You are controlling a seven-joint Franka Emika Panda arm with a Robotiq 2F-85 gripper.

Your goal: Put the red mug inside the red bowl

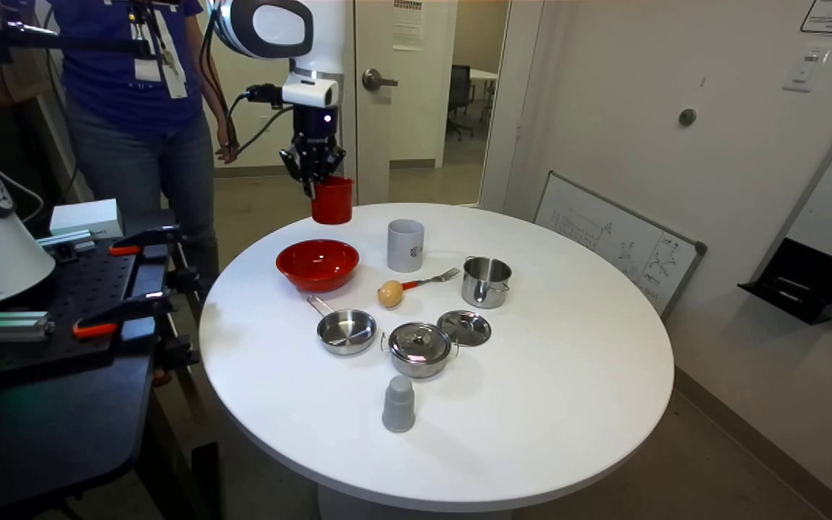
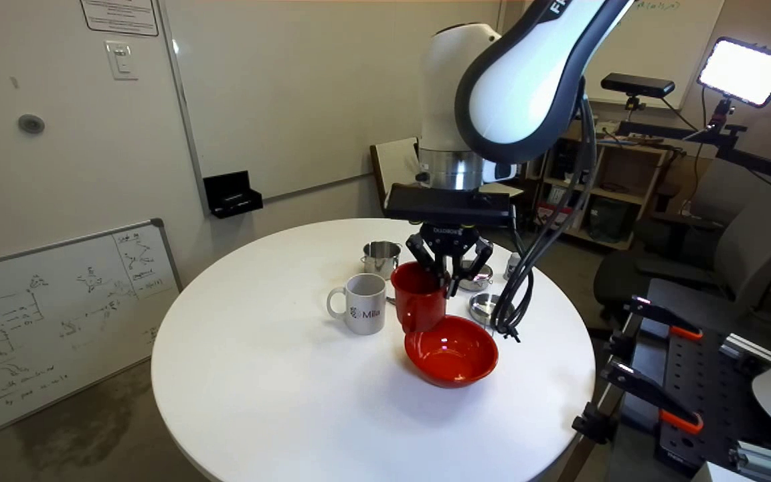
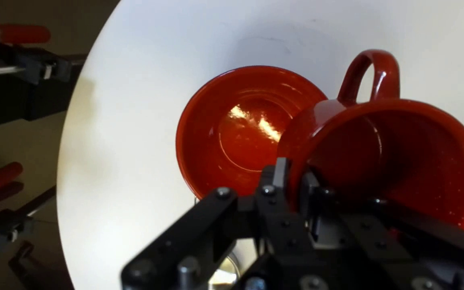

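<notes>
I have my black robot gripper [image 3: 294, 181] squeezed almost all the way together on the side wall of the small, round red mug [image 2: 420, 308]. In the wrist view, one of its fingers [image 3: 281, 173] is inside the mug and the other is outside. The mug hangs off to the right of the fingers in that view, and its shiny curved red handle [image 3: 384, 82] points to the top. It is up in the air, with its round mouth facing up.

The wide, shiny red bowl [image 1: 318, 263] sits lower, on the big round white table [image 1: 546, 412]. In the wrist view it is to the left, and the mug hides a bit of its edge. I can't tell how much of the mug is right over the bowl.

In both exterior views, a tall, pale grey mug [image 2: 367, 321] stands near the bowl. In an exterior view I also see a little steel pan [image 1: 346, 331] with a long handle pointing toward the bowl, and a steel pot [image 1: 419, 366] with its lid on near the pan.
</notes>
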